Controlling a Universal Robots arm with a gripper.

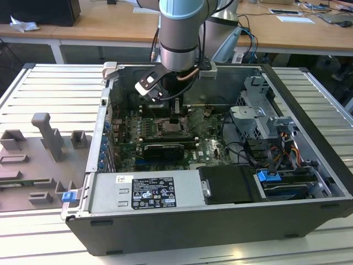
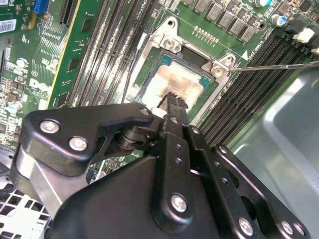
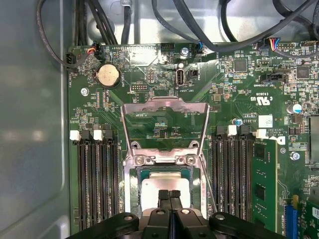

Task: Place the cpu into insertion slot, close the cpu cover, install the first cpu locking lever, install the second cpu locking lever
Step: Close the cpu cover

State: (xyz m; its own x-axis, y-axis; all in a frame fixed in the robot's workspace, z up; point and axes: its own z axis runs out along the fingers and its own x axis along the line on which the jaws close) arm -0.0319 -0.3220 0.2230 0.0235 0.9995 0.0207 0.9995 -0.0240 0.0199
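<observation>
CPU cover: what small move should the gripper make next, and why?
Probably lift the shut gripper clear of the cpu: the chip lies seated in the insertion slot, and the cpu cover stands open, with the gripper in its closing path.

Open computer case [image 1: 220,229] lying on side on slatted metal surface [image 1: 44,88]. Robot arm [image 1: 179,33] reaching down into case. Gripper [image 1: 175,118] low over insertion slot [image 1: 177,131] on green motherboard [image 1: 209,149]. Black expansion card [image 1: 164,150] just beside slot, on near side. Labelled power supply [image 1: 143,193] along near wall. Drive cage [image 1: 265,118] at exterior view's right. Grey fixture blocks [image 1: 47,138] on surface at exterior view's left. Wooden desks [image 1: 99,22] behind.
</observation>
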